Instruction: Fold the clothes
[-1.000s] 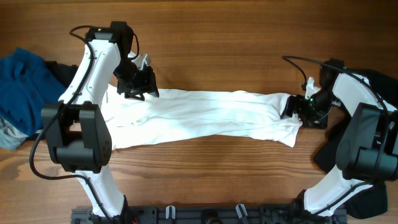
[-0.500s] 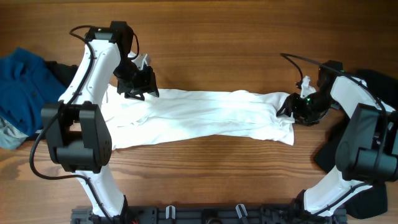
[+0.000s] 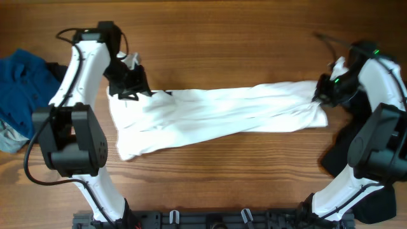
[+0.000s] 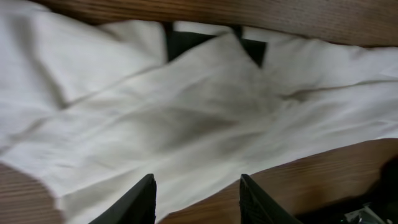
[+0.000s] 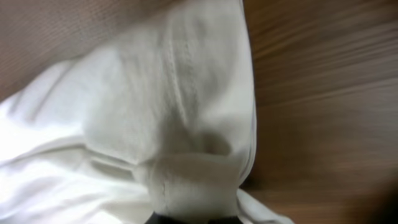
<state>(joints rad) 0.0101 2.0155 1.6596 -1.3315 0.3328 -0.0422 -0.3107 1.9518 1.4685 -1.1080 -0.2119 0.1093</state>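
Looks like the stretch-out step: right gripper [image 3: 319,97] is clamped on the white T-shirt [image 3: 216,114], left gripper [image 4: 198,190] has fingers apart over its other end; next it needs laying flat, then a fold

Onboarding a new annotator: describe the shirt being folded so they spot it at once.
On the wooden table, look across the middle. The white shirt lies stretched from the left hand to the right hand, which grips its end. It alone is white: the blue heap sits at the left edge, the black heap at the right.
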